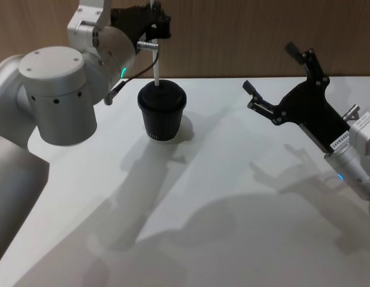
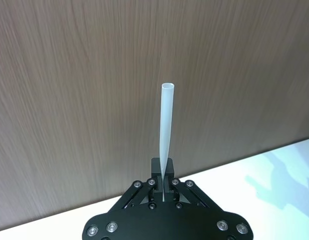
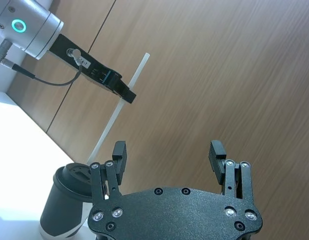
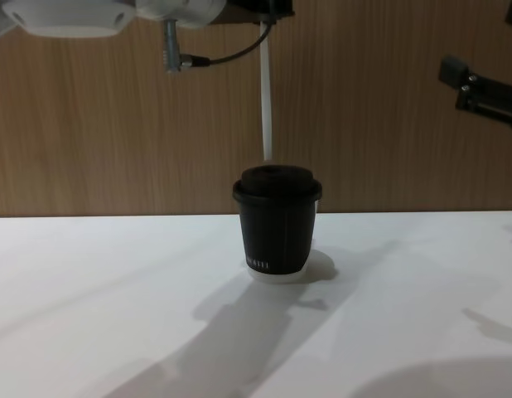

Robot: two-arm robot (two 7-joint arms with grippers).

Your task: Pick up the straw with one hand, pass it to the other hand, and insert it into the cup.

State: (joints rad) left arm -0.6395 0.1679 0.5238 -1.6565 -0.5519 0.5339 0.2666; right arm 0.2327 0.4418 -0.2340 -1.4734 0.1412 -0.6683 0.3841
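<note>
We see the left gripper [image 1: 154, 24] high over the far left part of the table [image 1: 233, 179], on its silver arm with the green ring light. Its fingers [image 2: 170, 181] are closed on the straw [image 1: 156, 66], pinching it near the upper end, so a short piece sticks out above the grip and the longer piece hangs below. The straw stands nearly upright, straight over the cup [image 1: 162, 113]. From the chest view its lower end comes down to the top of the lid [image 4: 277, 178]; we cannot tell whether the tip has gone into the lid or only touches it.

The cup stands upright on the table, left of centre and toward the far edge, in front of the wooden wall [image 4: 388, 124].

The right gripper [image 1: 270, 67] hangs in the air to the right, well apart from the cup and the straw. Its fingers [image 3: 119, 150] are spread wide with nothing between them, and they point toward the far left.
</note>
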